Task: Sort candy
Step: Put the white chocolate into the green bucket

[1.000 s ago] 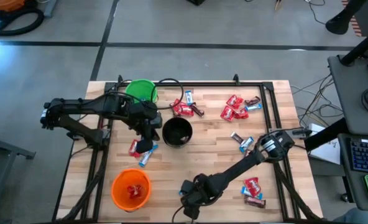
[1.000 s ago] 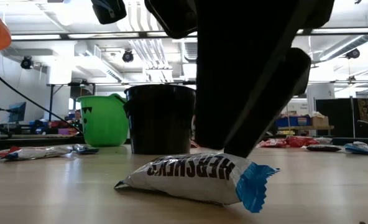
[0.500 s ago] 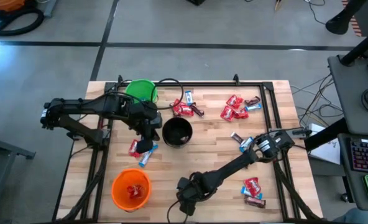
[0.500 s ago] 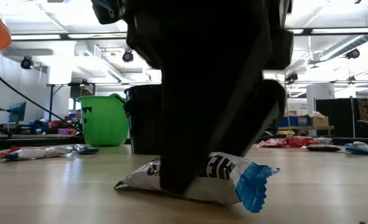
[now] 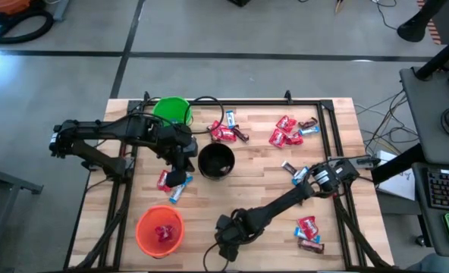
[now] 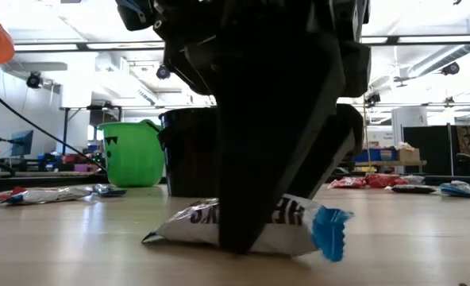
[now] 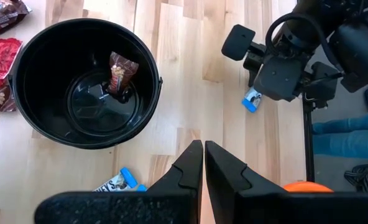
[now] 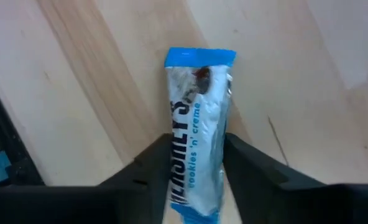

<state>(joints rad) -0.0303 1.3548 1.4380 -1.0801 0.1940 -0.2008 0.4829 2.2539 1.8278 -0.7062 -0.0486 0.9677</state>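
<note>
High view: the right gripper (image 5: pixel 226 236) sits low at the table's near edge, right of the orange plastic cup (image 5: pixel 160 230). The left gripper (image 5: pixel 180 168) hangs beside the black cup (image 5: pixel 216 161).

Low view: a blue-and-white wrapped candy bar (image 6: pixel 243 225) lies flat, long axis running left to right, blue crimped end to the right.

Left wrist view: the left fingers (image 7: pixel 190 174) are pressed together, empty.

Right wrist view: the bar lies lengthwise between the right fingers (image 8: pixel 150 168), which touch both its sides.
</note>
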